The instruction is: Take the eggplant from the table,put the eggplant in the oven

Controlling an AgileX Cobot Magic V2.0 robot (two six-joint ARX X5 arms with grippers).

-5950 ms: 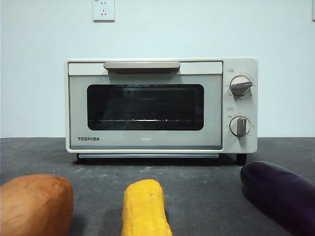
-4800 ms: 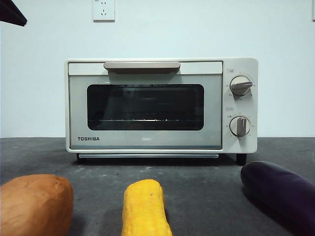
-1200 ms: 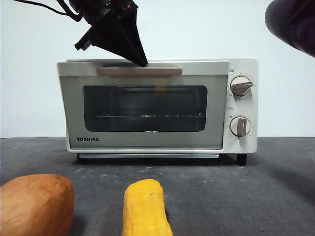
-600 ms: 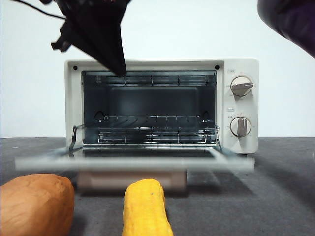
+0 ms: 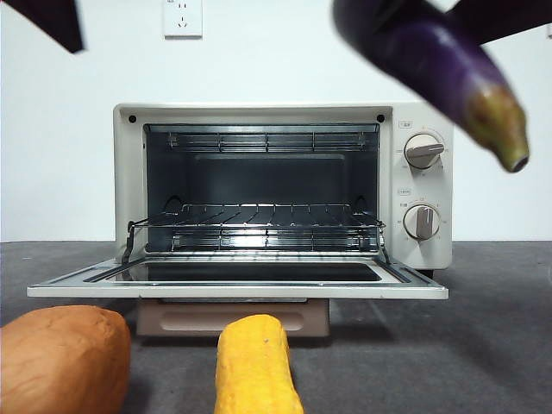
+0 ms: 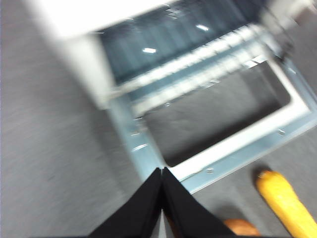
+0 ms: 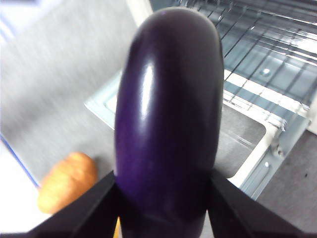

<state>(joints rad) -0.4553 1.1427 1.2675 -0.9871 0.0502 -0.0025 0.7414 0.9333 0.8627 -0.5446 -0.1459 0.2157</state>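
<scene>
The right end effector (image 7: 163,198) is clamped on the eggplant (image 5: 431,60), held in the air above the oven (image 5: 414,250), whose door lies open. The left end effector (image 6: 162,178), jaws pressed together, hangs above the oven's door

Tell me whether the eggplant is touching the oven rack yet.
Apart. The front view shows the eggplant held in the air by the right gripper, above and in front of the oven; the wire rack is bare.
</scene>
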